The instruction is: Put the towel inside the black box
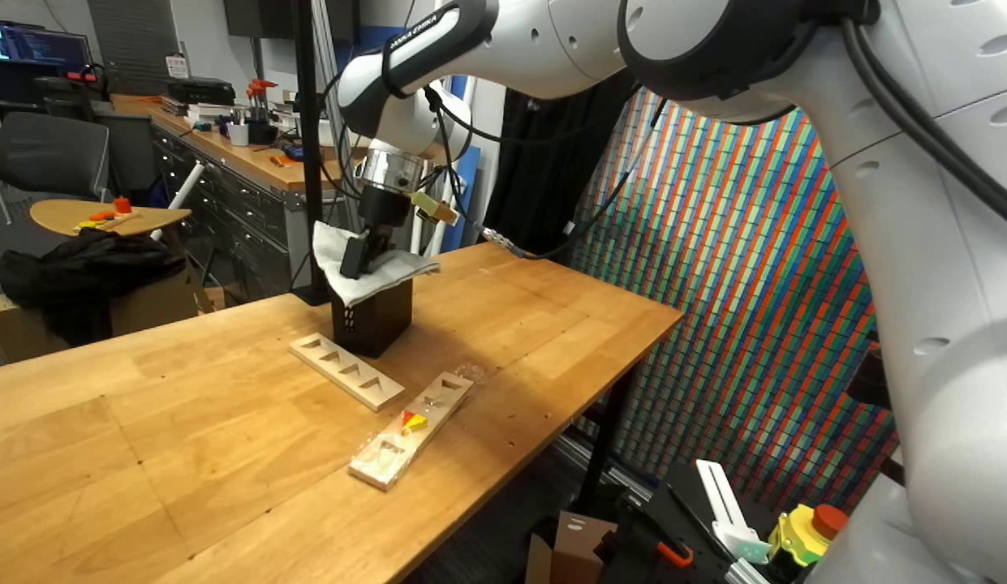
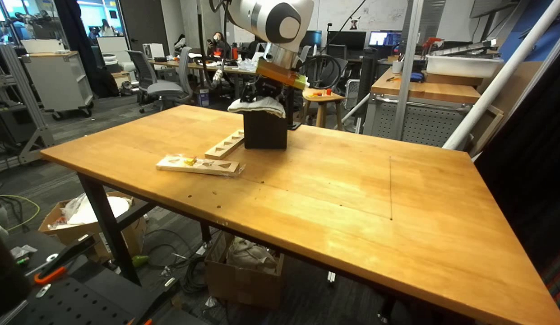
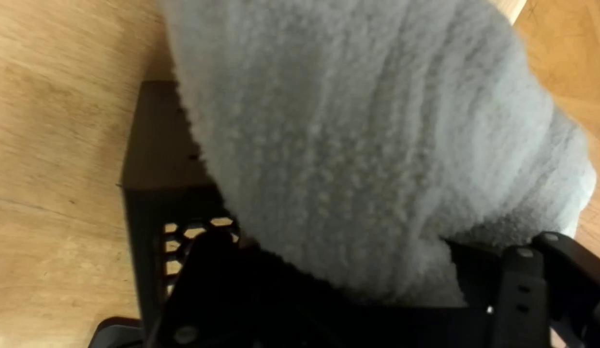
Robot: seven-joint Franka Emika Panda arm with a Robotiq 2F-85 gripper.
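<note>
Wood tbl (image 2: pixel 433 198); hex-perf'd blk box (image 2: pixel 265 133); fuzzy wht towel (image 3: pixel 338 145) over it

1 white towel (image 3: pixel 353 145), plush and creased, spread across the top of 1 black box (image 2: pixel 265 131), edges overhanging, the box cube-like, standing upright, honeycomb holes in a wall.

Robotics lab: robot arm (image 1: pixel 552 40), drawer bench (image 1: pixel 256 215), whiteboard (image 2: pixel 388 13), lit monitor (image 2: pixel 385 39).
</note>
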